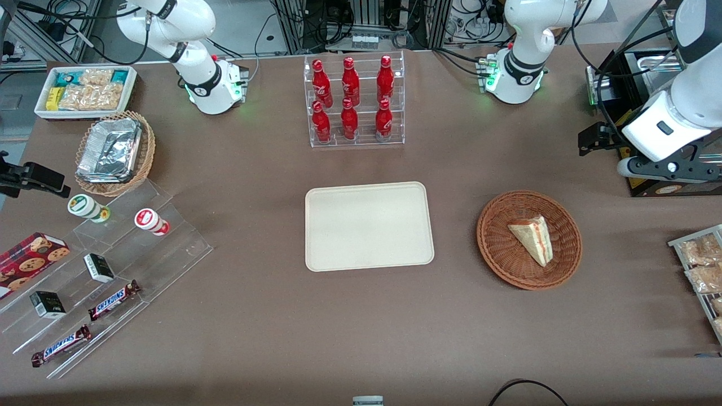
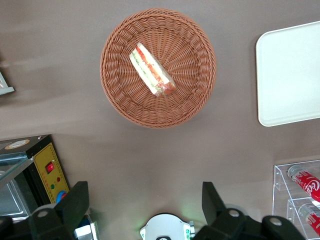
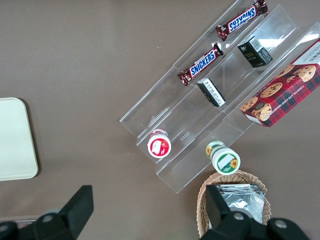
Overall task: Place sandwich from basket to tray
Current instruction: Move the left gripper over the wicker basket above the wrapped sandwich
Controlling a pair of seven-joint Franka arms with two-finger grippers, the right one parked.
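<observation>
The sandwich lies inside the basket, flat on the weave, its layered cut side showing red and yellowish filling. From the wrist camera the wedge sits close to the middle of the basket, nothing touching it.

The hand hangs high above the surface, farther from the front camera than the basket and well apart from it. Its two fingers stand spread wide with nothing between them.

Beside the basket, toward the parked arm's end of the surface, lies the tray, flat and bare, near the basket but not touching it. One rounded edge of it shows from the wrist too. Farther from the front camera than the basket stands a clear rack of red bottles. Toward the working arm's end, near the basket, bagged pastries lie at the surface's edge.
</observation>
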